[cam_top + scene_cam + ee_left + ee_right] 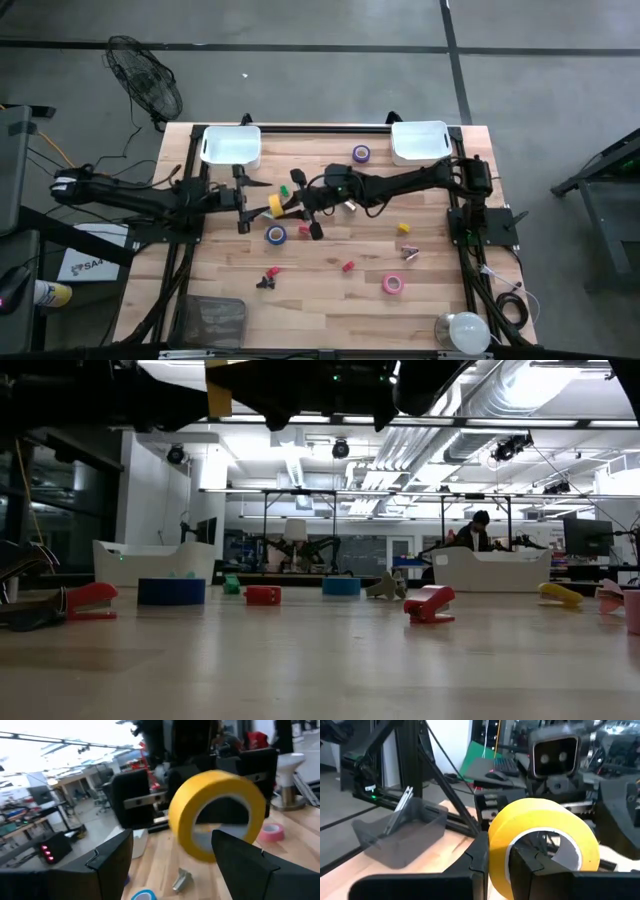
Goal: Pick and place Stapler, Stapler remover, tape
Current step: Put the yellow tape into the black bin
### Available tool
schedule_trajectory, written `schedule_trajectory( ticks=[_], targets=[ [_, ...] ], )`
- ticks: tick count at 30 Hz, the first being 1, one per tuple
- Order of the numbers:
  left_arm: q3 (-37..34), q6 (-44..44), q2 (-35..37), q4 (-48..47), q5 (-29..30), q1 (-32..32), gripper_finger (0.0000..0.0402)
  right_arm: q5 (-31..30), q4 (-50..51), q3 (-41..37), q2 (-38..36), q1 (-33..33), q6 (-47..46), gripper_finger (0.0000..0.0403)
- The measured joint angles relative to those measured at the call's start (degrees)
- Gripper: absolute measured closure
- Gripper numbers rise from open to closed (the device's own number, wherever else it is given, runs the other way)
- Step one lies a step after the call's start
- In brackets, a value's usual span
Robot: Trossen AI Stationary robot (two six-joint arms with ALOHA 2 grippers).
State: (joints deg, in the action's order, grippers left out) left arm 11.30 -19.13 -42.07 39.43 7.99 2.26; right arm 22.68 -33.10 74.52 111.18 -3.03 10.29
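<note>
A yellow tape roll (pixel 275 205) is up in the air over the table's middle, held by my right gripper (pixel 292 207), which is shut on it. My left gripper (pixel 243 200) faces it from the left, wide open, with the roll (pixel 215 815) in front of one finger, not between the two; I see no touch. On the table lie a blue roll (pixel 276 234), a purple roll (pixel 361 153) and a pink roll (pixel 393 284). Red staplers (pixel 430 603) (pixel 90 600) rest flat on the wood. My right gripper (pixel 497 845) pinches the yellow roll's wall (pixel 499 837), one finger inside the centre hole (pixel 532 862) and one outside. The fingers come level from the table's right side, along the roll's axis. The roll is lifted clear, on edge, its hole facing my left gripper.
Two white bins (pixel 232 146) (pixel 420 142) stand at the far edge. A dark mesh tray (pixel 215 320) sits at the near left and a white bulb-like thing (pixel 460 330) at the near right. Small red (pixel 347 266) and yellow (pixel 403 228) pieces lie scattered. A person sits in the room behind.
</note>
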Motion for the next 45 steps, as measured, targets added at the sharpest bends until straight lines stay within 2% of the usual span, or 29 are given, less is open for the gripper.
schedule_trajectory(
  ticks=[9, 13, 17, 24, 25, 29, 36, 45],
  targets=[
    [3.51, -0.05, -6.96, -0.02, 3.22, 0.00, 0.0137, -0.26, 2.65, -0.07, -0.02, 0.65, 0.04, 0.0368],
    [3.79, -0.34, -7.25, 0.06, 3.32, 0.00, 0.0160, -0.29, 3.60, -0.07, -0.02, 0.79, -0.26, 0.0369],
    [3.79, -0.48, -7.25, 0.05, 3.28, 0.02, 0.0217, -0.47, 3.74, -0.07, -0.02, 0.76, -1.08, 0.0369],
    [3.81, -1.18, -7.25, -0.01, 2.27, 0.02, 0.0362, -1.80, 3.46, -0.04, -0.04, 0.73, -1.25, 0.0369],
    [3.84, -1.20, -7.25, 0.01, 2.46, 0.00, 0.0368, -2.31, 3.49, -0.02, -0.04, 0.73, -1.31, 0.0369],
    [3.84, -1.21, -7.25, -0.22, 2.62, -0.02, 0.0368, -5.44, 3.76, -0.02, -0.04, 0.90, -3.52, 0.0357],
    [3.81, -1.96, -7.16, -1.09, 2.38, -0.02, 0.0368, -7.32, 5.63, -0.11, -0.52, 0.97, -6.48, 0.0269],
    [3.81, -2.18, -6.97, -2.74, 2.35, -0.02, 0.0368, -16.93, 21.21, -0.13, -8.22, 0.94, -6.33, 0.0203]
  ],
)
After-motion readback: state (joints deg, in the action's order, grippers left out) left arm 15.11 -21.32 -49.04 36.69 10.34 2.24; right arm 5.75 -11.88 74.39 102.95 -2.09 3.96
